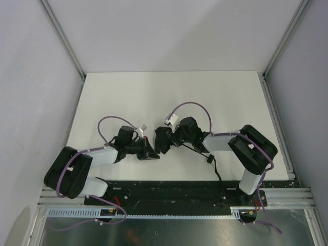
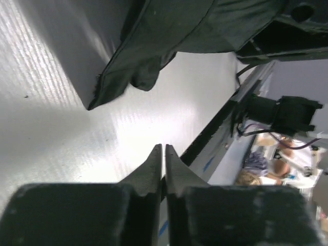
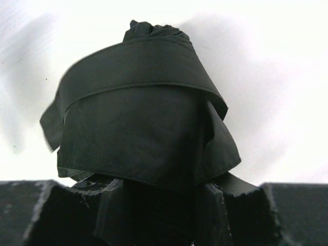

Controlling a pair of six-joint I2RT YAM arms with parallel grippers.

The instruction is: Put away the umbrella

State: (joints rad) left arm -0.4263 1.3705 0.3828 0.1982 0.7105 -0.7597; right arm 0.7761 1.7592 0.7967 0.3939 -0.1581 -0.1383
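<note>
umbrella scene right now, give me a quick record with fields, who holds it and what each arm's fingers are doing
umbrella: black umbrella, collapsed, fabric bunched in loose folds
held by: right fingers, one on each side of the fabric bundle
free arm: left fingers pressed together, empty, close to the umbrella but not touching it
surface: white table
position: near the middle of the table, between the two arms
resting or lifted: cannot tell
</note>
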